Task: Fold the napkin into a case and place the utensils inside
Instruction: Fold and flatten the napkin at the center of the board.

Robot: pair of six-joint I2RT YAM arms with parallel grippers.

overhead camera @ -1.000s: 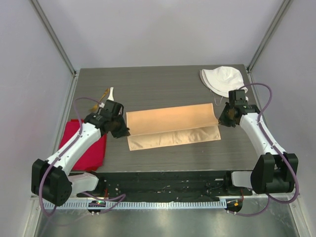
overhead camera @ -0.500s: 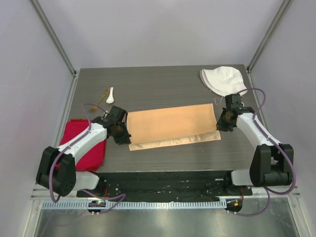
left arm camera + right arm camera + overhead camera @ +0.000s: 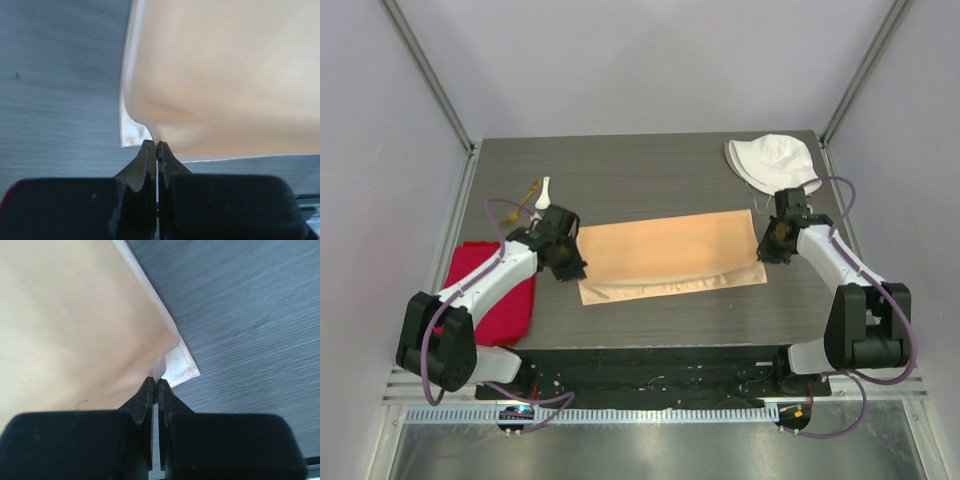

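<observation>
The thin peach-orange square cloth napkin [image 3: 665, 255] lies across the middle of the dark grey wood-grain table [image 3: 650, 180], and a strip of its lower layer shows along the near edge. The left gripper [image 3: 577, 270] pinches its left edge with fingers tight together, and the right gripper [image 3: 763, 250] pinches its right edge likewise. Bare table lies far of it. One small white spoon [image 3: 543, 190] and one thin gold fork [image 3: 530, 196] lie far left, one bright red cloth [image 3: 495, 290] near left, and one white fabric hat [image 3: 775, 162] far right.

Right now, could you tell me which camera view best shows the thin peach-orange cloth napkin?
The top external view: the whole peach-orange napkin is visible there, folded over. Each wrist view shows only one corner, pinched by the left gripper and right gripper.
</observation>
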